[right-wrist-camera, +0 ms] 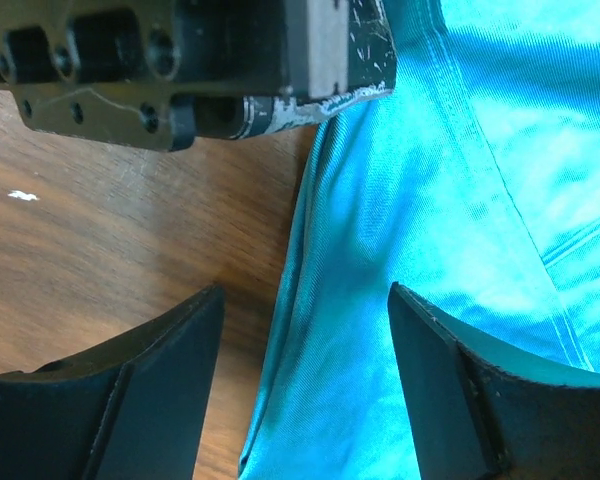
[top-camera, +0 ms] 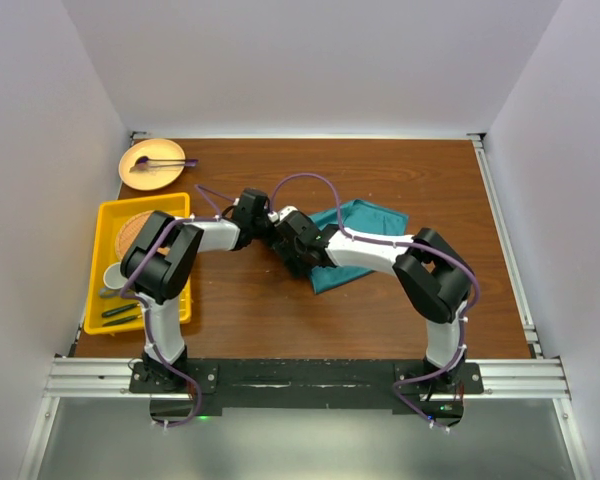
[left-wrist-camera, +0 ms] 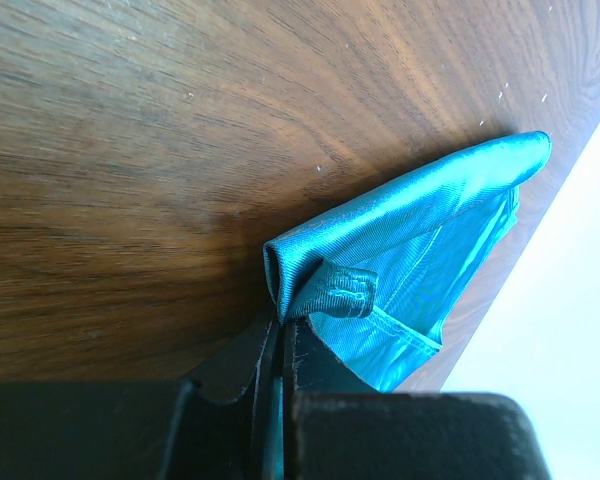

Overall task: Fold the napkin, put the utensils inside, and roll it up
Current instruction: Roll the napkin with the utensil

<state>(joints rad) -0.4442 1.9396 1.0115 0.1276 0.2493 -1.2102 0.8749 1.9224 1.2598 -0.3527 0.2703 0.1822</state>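
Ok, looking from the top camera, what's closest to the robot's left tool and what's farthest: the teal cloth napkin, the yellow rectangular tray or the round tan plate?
1. Teal cloth napkin: pinched in the left tool, mid-table.
2. Yellow rectangular tray: left side.
3. Round tan plate: far-left corner.

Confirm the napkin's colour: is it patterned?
Plain teal, a blue-green, with no pattern. The napkin shows best in the right wrist view.

Wooden table: napkin, tray, plate
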